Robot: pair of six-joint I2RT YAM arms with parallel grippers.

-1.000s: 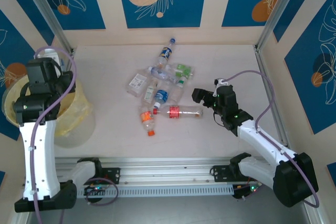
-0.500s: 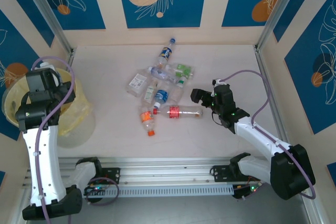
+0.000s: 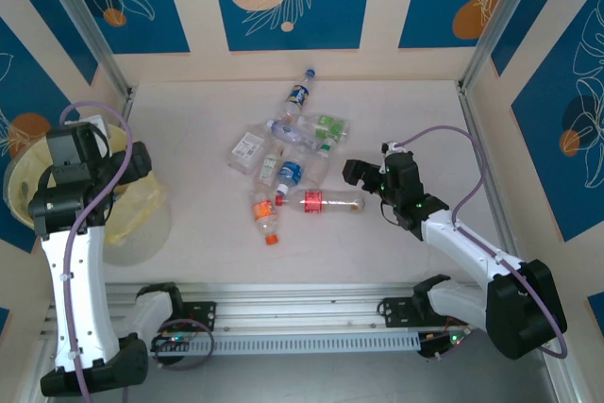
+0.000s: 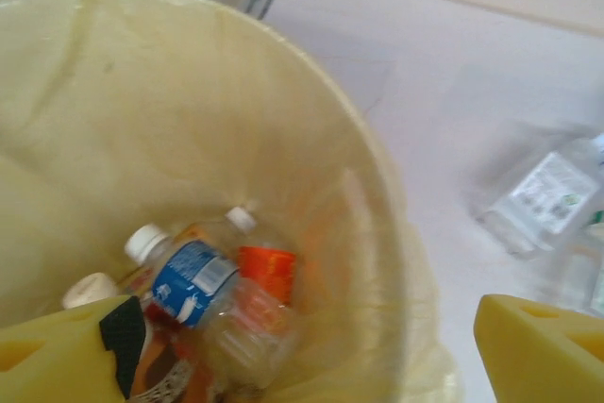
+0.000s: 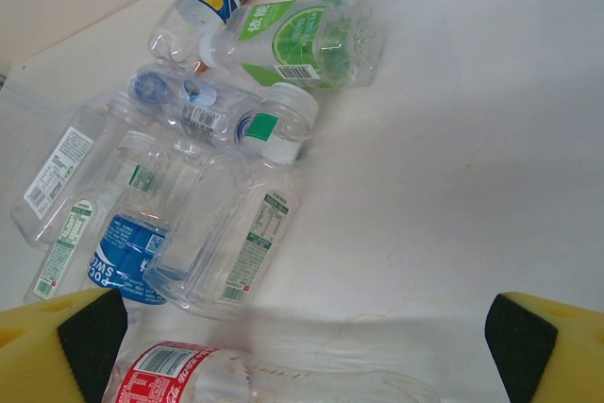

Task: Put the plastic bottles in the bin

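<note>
Since half a second ago your left gripper (image 3: 135, 161) has opened wider over the round pale-yellow translucent plastic bin (image 3: 142, 219). On the white table (image 3: 198, 101) the small clear plastic bottles (image 3: 288, 158) lie clustered, with the right gripper (image 3: 355, 174) just beside them.

Left wrist: jaws spread wide and empty above the binned bottles (image 4: 193, 280).

Right wrist: jaws wide and empty, with a red-labelled bottle (image 5: 175, 370) lying between them.

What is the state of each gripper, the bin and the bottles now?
Left gripper: open, empty, over the bin.
Right gripper: open, empty, near the red-label bottle.
Bin: upright, holds several bottles.
Red-label bottle: lying on the table.
Other bottles: lying clustered on the table.
</note>
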